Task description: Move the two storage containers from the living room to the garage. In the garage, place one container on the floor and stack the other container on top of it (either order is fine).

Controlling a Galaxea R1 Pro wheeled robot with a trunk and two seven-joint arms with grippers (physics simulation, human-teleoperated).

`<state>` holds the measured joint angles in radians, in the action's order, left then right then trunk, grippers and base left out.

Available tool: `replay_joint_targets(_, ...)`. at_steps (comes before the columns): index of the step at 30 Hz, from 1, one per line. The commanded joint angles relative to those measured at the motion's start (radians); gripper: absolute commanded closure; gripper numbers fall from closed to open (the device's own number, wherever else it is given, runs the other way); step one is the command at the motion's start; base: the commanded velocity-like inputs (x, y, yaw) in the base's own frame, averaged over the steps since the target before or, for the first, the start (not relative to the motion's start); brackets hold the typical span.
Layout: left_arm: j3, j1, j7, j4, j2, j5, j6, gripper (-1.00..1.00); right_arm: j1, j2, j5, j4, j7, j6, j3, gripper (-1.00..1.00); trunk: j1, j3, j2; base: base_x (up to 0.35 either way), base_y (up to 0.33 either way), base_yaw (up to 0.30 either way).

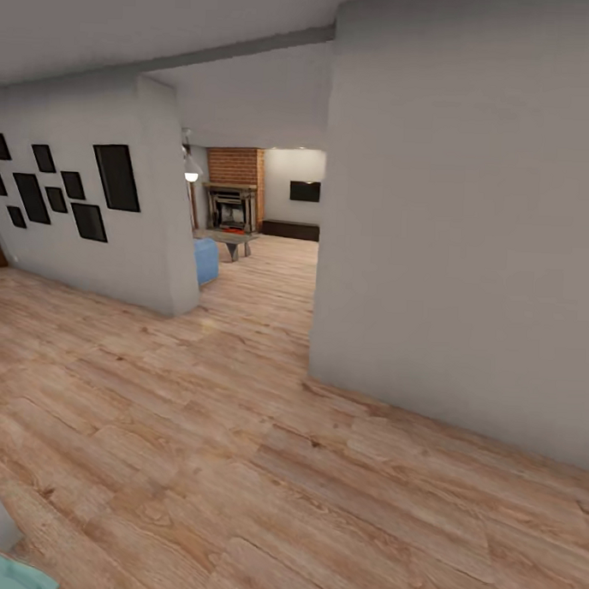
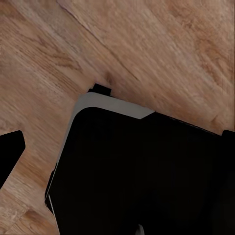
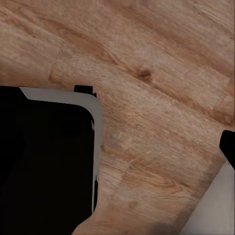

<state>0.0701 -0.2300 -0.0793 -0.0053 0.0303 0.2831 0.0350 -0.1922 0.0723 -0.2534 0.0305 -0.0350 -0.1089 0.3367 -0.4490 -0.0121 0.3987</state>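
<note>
**Robot in hallway, facing the living room; no bins in reach yet**

Head view: robot stands on a light wood-plank floor in a hallway, looking thru an opening between two white walls. A big plain white wall fills the right side; a left wall carries a cluster of dark picture frames. Beyond the gap lies the living room, w/ a red-brick fireplace, a low table in front of it, a corner of a blue sofa, a lit lamp and a dark TV on the far wall.

Why arms sit as they do: both wrist views look straight down at the planks past a black, grey-edged part of the robot's own body. Judged from that, the arms hang tucked at the sides for driving, not reaching. A dark finger tip shows at the frame edge of each wrist view, but jaw state for left and right can't be told. Nothing is seen held.

The task's things: the two storage containers can't be made out. A small red-orange patch at the fireplace base is too small to identify. So their look (colour, shape) can't be checked here; presumably they're inside the room ahead. Task is at its start: approach leg, nothing carried, garage not reached.
</note>
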Motion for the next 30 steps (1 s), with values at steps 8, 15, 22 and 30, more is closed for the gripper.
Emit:
replay_joint_targets(8, 0.007, -0.002, -0.002, 0.001, 0.000, 0.001, 0.003, -1.00, -0.001, 0.002, -0.010, 0.003, 0.000, -0.006, 0.007, -1.00, -0.001, -0.001, 0.001, 0.324, 0.000, 0.276)
replay_joint_targets(15, 0.007, -0.002, -0.002, 0.001, 0.000, 0.001, 0.004, -1.00, -0.001, 0.000, -0.013, 0.003, 0.000, -0.007, 0.007, -1.00, -0.001, -0.001, 0.001, 0.324, 0.000, 0.281)
replay_joint_targets(22, 0.007, -0.002, -0.002, 0.001, 0.002, -0.001, 0.004, -1.00, -0.001, -0.001, -0.013, 0.003, 0.000, -0.006, 0.007, -1.00, -0.001, -0.001, 0.001, 0.324, 0.000, 0.282)
replay_joint_targets(30, 0.007, -0.002, -0.002, 0.001, 0.003, -0.001, 0.002, -1.00, -0.001, 0.003, -0.013, 0.003, 0.000, 0.000, 0.007, -1.00, -0.001, -0.001, 0.001, 0.324, -0.002, 0.270)
